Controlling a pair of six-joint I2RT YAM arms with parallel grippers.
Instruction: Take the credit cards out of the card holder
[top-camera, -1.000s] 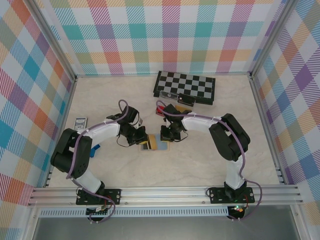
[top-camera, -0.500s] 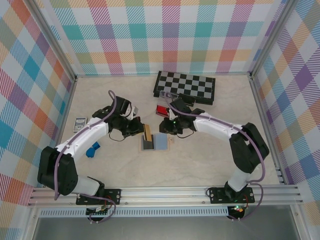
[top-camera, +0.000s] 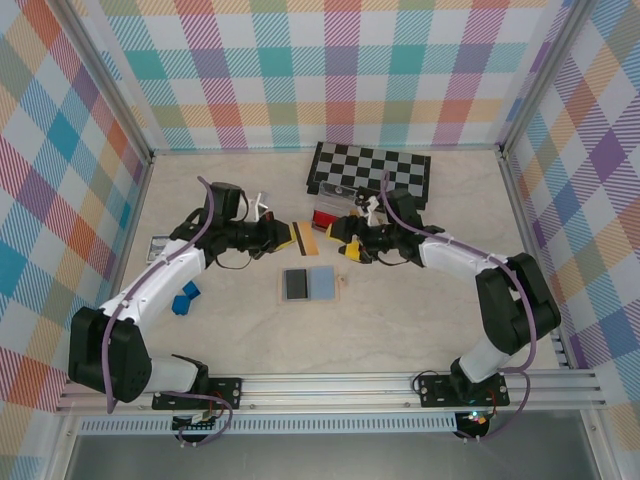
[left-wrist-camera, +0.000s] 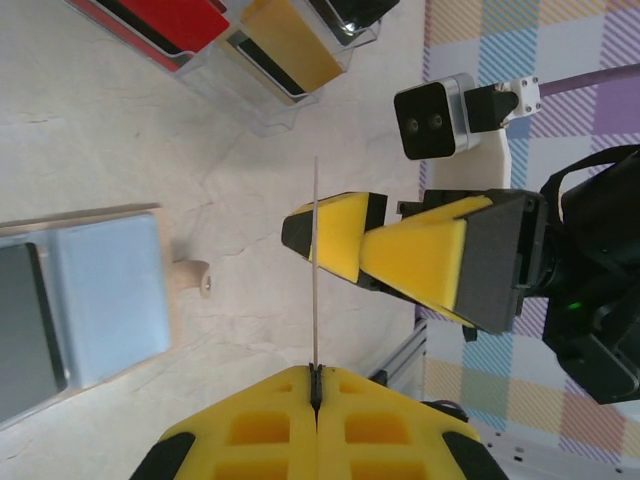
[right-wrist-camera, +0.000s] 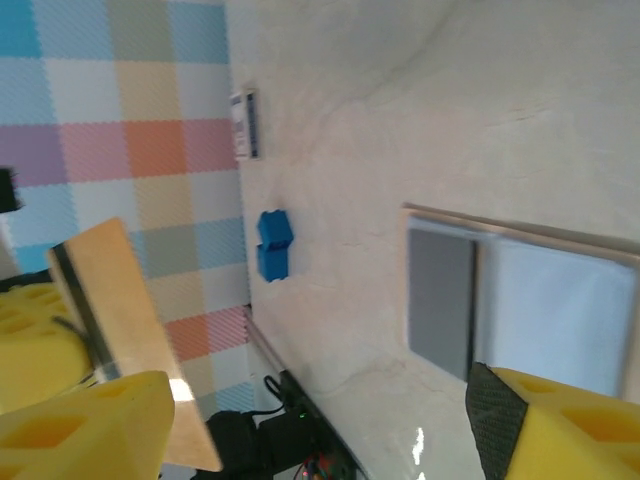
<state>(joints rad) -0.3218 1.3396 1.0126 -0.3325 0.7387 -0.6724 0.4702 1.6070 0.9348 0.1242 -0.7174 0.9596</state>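
Note:
The card holder (top-camera: 321, 284) lies open and flat mid-table, with a dark grey credit card (top-camera: 295, 284) in its left panel and a bare light blue panel on the right. My left gripper (top-camera: 285, 237) is shut on an orange-tan credit card (top-camera: 304, 238) with a dark stripe, held in the air behind the holder. In the left wrist view that card (left-wrist-camera: 316, 260) shows edge-on, rising from the shut jaws beside a right finger (left-wrist-camera: 340, 235). My right gripper (top-camera: 345, 243) is open just right of the card. The right wrist view looks down on the card (right-wrist-camera: 130, 340) and the holder (right-wrist-camera: 545, 305).
A chessboard (top-camera: 370, 172) lies at the back. In front of it is a clear tray (top-camera: 325, 215) with red and tan contents. A blue block (top-camera: 185, 298) and a small grey device (top-camera: 160, 245) sit at the left. Checked walls stand on three sides.
My left gripper lifted the orange-tan card out of the holder and carried it back and up. My right gripper drew away from the holder toward the back and opened.

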